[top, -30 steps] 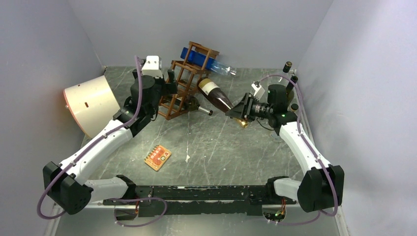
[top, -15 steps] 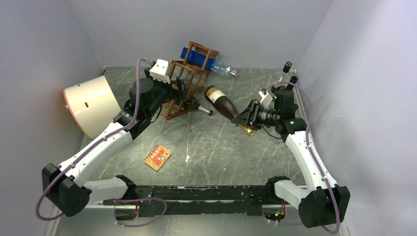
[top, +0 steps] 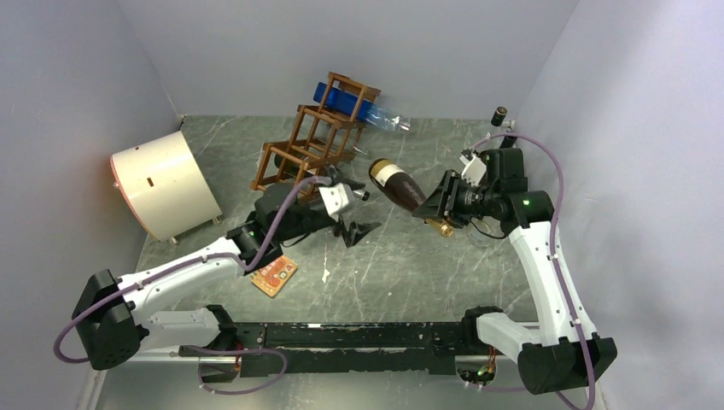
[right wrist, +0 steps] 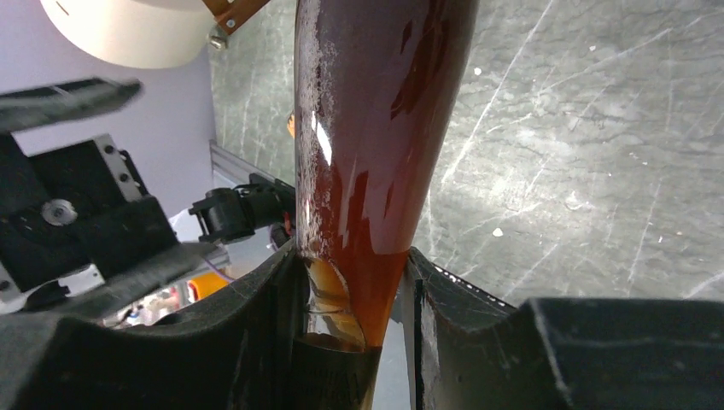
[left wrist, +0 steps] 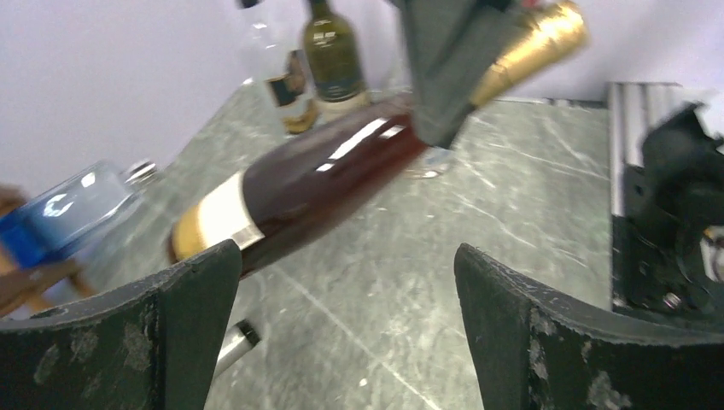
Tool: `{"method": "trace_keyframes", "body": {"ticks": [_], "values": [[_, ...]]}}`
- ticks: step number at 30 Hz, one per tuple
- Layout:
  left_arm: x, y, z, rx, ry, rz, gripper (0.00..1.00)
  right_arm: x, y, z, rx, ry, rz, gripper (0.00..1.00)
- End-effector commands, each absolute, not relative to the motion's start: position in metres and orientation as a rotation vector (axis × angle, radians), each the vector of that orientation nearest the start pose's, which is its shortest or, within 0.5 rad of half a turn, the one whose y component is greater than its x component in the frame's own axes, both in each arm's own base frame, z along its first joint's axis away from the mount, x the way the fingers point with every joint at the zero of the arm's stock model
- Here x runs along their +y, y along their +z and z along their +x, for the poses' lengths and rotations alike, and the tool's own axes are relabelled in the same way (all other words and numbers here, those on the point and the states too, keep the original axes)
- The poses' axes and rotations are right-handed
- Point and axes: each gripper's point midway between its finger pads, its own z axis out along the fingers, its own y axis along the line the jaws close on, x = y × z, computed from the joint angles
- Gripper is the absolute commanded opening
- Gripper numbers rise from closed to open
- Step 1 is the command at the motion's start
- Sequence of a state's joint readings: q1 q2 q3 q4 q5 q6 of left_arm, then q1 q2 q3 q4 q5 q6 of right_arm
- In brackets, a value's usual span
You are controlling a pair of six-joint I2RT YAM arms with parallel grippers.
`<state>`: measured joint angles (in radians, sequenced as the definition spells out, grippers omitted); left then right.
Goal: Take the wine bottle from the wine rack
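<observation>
The reddish-brown wooden wine rack stands at the back of the table. The dark wine bottle with a cream label and gold foil neck is out of the rack, held tilted in the air to its right. My right gripper is shut on its neck; in the right wrist view the gripper has both fingers pressed against the amber glass. My left gripper is open and empty, well above the table in front of the rack. In the left wrist view the gripper faces the bottle.
A blue bottle lies in the rack's top cell and another bottle's neck pokes out low. A cream drum lies at the left. An orange card lies near the front. Standing bottles are at the back right corner.
My right gripper has drawn the wine bottle to the right, clear of the rack. My left arm has pulled back from the rack and come down toward the table's middle.
</observation>
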<state>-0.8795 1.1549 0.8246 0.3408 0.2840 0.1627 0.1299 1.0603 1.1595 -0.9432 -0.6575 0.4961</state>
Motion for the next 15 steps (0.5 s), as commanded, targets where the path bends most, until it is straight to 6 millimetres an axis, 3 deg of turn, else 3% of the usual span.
{"method": "trace_keyframes", "body": {"ticks": [1,8,15], "values": [[-0.369,0.288,0.183,1.039,-0.842,1.192,0.97,0.165,0.32,0.218,2.184,1.145,-0.216,0.0],[-0.384,0.253,0.168,1.005,-0.684,1.288,0.98,0.168,0.294,0.2,2.323,1.153,-0.327,0.0],[-0.394,0.235,0.163,1.012,-0.636,1.31,0.98,0.199,0.281,0.171,2.39,1.189,-0.508,0.0]]}}
